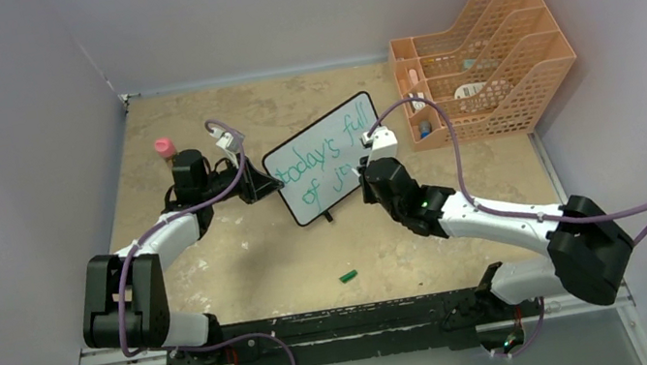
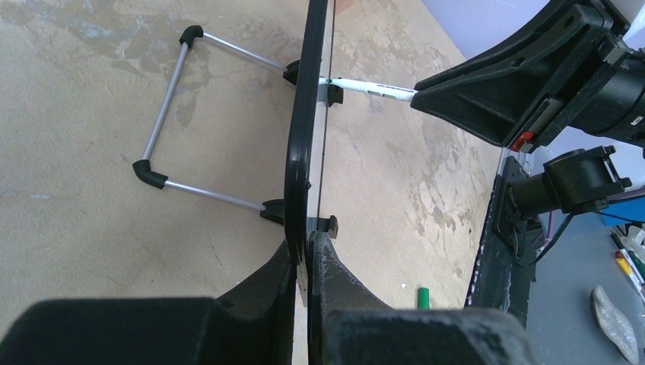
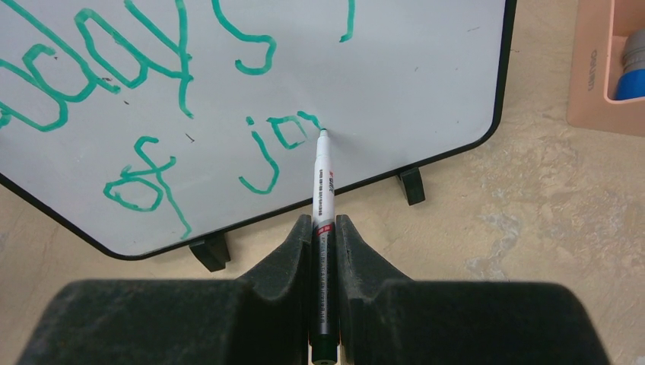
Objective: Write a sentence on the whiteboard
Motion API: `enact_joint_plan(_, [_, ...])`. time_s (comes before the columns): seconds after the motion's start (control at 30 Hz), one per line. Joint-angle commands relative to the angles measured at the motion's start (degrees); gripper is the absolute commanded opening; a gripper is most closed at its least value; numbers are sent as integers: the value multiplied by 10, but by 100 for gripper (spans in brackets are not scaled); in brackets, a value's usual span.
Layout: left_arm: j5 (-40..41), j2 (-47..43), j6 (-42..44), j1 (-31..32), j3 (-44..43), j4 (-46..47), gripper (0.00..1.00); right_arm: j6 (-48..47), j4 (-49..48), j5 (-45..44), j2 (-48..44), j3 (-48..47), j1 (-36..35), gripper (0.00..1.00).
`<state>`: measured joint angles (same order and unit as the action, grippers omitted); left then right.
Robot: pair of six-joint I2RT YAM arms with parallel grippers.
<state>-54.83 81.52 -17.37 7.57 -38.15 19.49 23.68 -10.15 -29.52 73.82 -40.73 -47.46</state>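
The whiteboard [image 1: 327, 156] stands tilted on its black feet mid-table, with green writing "today's full of jo" on it. My left gripper [image 1: 263, 184] is shut on the board's left edge; in the left wrist view the black frame [image 2: 301, 152] runs edge-on between my fingers [image 2: 335, 274]. My right gripper [image 1: 365, 172] is shut on a white marker [image 3: 322, 182]. Its green tip touches the board [image 3: 426, 91] just right of the "jo". In the left wrist view the marker [image 2: 373, 88] meets the board from the right.
An orange mesh file rack [image 1: 486, 59] with small items stands at the back right. A green marker cap [image 1: 348, 277] lies on the table near the front. A pink-capped bottle [image 1: 165, 149] stands behind the left arm. The board's wire stand [image 2: 171, 114] props it from behind.
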Motion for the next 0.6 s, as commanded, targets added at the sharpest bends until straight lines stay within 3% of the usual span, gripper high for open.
enact_joint_plan(0.0, [-5,-15,14,2,-18,8,0,8,1,-25,-23,3,4,0])
enact_joint_plan(0.57, [-6,-15,14,2,-18,8,0,-12,-27,-29,-11,-23,9,0])
